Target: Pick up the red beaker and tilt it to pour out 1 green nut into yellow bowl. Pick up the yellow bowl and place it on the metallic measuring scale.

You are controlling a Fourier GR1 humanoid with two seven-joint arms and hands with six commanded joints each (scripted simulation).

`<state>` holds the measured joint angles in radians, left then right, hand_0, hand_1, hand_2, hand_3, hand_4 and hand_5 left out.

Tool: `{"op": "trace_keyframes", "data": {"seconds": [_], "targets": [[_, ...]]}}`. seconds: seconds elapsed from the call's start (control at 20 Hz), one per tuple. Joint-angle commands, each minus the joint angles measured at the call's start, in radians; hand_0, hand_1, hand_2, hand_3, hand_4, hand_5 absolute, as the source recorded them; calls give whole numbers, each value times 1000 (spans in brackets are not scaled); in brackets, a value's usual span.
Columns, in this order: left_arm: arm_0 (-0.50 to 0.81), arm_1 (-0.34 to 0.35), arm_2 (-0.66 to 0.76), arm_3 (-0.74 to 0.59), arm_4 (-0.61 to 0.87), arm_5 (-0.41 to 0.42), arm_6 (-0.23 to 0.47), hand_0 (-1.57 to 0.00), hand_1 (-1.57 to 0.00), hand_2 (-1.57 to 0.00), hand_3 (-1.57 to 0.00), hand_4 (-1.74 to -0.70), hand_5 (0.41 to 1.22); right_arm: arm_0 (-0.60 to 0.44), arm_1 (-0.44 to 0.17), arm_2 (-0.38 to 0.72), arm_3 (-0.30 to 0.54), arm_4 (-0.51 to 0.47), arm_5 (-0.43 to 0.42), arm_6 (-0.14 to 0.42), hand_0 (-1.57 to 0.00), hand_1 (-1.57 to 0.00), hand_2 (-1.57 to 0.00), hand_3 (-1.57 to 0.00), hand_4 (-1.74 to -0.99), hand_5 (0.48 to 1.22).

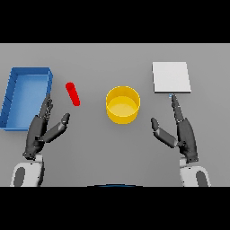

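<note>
On the grey table (90, 152) before me, the yellow bowl (122, 104) stands upright at the centre, between my two hands and touching neither. The red beaker (72, 93) stands upright to its left, a slim red shape that only looks slanted from above, near the blue bin (26, 97) at the far left. My left hand (41, 131) rests just below the beaker with fingers straight and thumb spread aside, holding nothing; its fingertips reach the bin's right side. My right hand (182, 131) lies open too, fingers straight and together, thumb apart, fingertips pointing at the near edge of the metallic measuring scale (171, 77), a pale square slab at upper right.
</note>
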<state>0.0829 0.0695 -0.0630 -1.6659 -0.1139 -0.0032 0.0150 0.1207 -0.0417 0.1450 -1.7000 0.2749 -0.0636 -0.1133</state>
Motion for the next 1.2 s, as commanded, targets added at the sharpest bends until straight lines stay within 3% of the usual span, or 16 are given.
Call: {"op": "trace_keyframes", "data": {"seconds": [0.0,0.15,0.6,1.05,1.15], "targets": [[-14,4,-1,17,-11,1,-1,1,1,1,1,-1090,612,4,-4,-2,-10,-7,6,-10,1,1,1,1,-1121,658],[-81,-2,-2,89,-34,12,-25,1,1,1,1,-1106,623,7,5,9,-23,14,-6,19,1,1,1,1,-1130,650],[-319,-9,65,403,-50,54,-93,1,1,1,1,-1154,629,-3,8,-17,-6,-54,23,3,1,1,1,1,-1229,667],[-503,-17,112,686,-76,100,-236,1,1,1,1,-1242,657,11,0,-11,-31,-49,29,-10,1,1,1,1,-1250,683],[-542,-22,112,733,-89,111,-245,1,1,1,1,-1256,664,7,-2,-18,-35,-65,38,16,1,1,1,1,-1264,690]]}}
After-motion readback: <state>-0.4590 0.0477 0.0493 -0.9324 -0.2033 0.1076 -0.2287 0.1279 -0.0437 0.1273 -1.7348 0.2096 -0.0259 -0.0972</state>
